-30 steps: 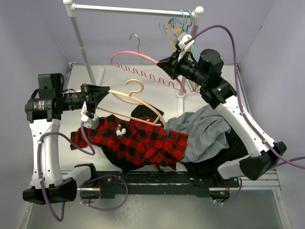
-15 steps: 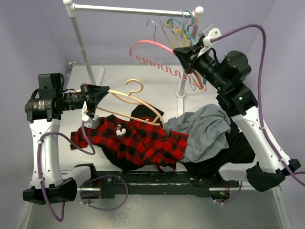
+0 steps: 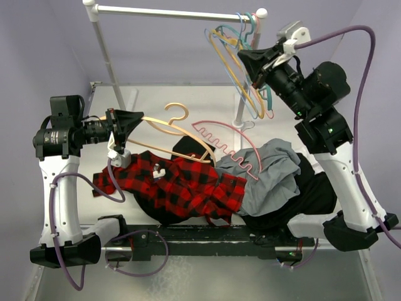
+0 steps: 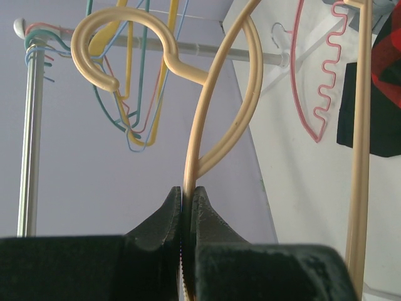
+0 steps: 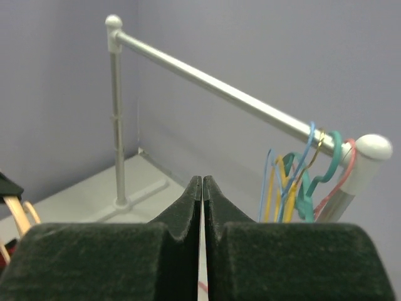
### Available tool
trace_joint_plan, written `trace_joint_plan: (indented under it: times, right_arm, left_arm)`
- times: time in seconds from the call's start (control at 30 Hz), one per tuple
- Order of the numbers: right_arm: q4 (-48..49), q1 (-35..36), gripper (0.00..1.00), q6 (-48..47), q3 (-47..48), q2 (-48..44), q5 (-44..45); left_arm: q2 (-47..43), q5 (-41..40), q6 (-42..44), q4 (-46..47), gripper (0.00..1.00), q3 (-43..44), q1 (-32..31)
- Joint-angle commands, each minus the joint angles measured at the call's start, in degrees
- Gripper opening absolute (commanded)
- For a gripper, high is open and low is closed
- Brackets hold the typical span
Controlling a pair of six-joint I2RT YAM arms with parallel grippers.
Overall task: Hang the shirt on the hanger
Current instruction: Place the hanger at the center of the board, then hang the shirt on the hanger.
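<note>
The left tool [image 4: 187,195] pinches the hanger [image 4: 362,157], holding it well above the shirt [image 3: 188,185], which lies bunched on the bench [image 3: 156,100]. The right tool [image 5: 202,185] is closed and empty, up by the rail [image 5: 238,97]. The thin hanger might twist or slip out if the shirt tugs it.

Pink wavy hanger [image 3: 220,145] lies half on worktop [image 3: 156,103], half on grey garment [image 3: 269,172] at right. Black garment [image 3: 313,194] sits under the grey one. Rail [image 3: 169,12] at far edge, coloured hangers [image 3: 241,69] bunched at its right end.
</note>
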Motion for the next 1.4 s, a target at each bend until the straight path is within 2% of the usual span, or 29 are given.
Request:
trace_joint_plan:
  times: [0.0,0.07,0.13,0.23,0.27,0.37,0.53,0.73,0.8,0.9,1.0,1.13,1.17,1.37]
  right_arm:
    - [-9.7,0.2,0.09,-4.8,-0.4,1.8,-7.6]
    - [-11.0,1.1,0.19,-6.3,-5.5,0.8,-9.8]
    - [-8.5,2.0,0.33,-5.5,-11.2,-0.8,-10.2]
    - [-6.6,2.0,0.64,-3.3,-17.1,-1.2,-17.1]
    - [-6.1,2.0,0.71,-2.4,-19.2,-1.3,-18.7]
    - [-0.4,2.1,0.80,-0.9,-28.1,-3.9,-22.7]
    - [3.7,2.2,0.84,1.9,-37.7,-8.1,-25.4]
    - [3.0,2.3,0.82,5.6,-43.4,-6.5,-21.3]
    - [4.0,2.7,0.81,6.3,-45.2,-6.5,-22.6]
    - [7.9,3.0,0.81,8.2,-49.6,-7.9,-26.6]
    - [12.0,3.0,0.82,9.7,-52.8,-9.3,-25.4]
    - [15.9,2.9,0.82,12.0,-52.6,-5.9,-27.3]
    - [17.2,3.0,0.82,12.6,-52.0,-4.7,-28.2]
    - [25.2,3.0,0.83,11.6,-48.3,2.5,-33.9]
  left_arm:
    - [-0.1,2.5,0.1,0.7,0.00,0.4,0.1]
    - [0.0,2.8,0.1,0.4,0.00,0.3,0.2]
    - [0.2,3.4,-0.1,0.6,0.00,0.4,0.1]
    - [0.3,4.3,-2.4,2.0,0.00,1.0,0.1]
    - [0.3,4.3,-3.5,2.1,0.00,1.2,0.1]
    - [-0.2,1.7,-4.5,-0.3,0.00,1.0,0.3]
    - [-2.3,-4.5,-3.9,-5.8,0.00,-2.8,2.3]
    - [-4.9,-10.9,-5.8,-8.3,0.00,-5.6,5.6]
    - [-5.2,-12.6,-6.4,-9.3,0.00,-5.6,6.4]
    - [-5.3,-13.8,-7.8,-9.1,0.00,-5.3,7.7]
    - [-3.7,-11.8,-9.2,-8.1,0.00,-3.5,10.3]
    - [4.9,-3.7,2.7,-19.7,0.00,5.9,18.9]
    - [6.4,-2.7,3.0,-20.3,0.00,7.4,19.8]
    - [8.1,-1.7,11.2,-20.4,0.00,4.8,21.8]
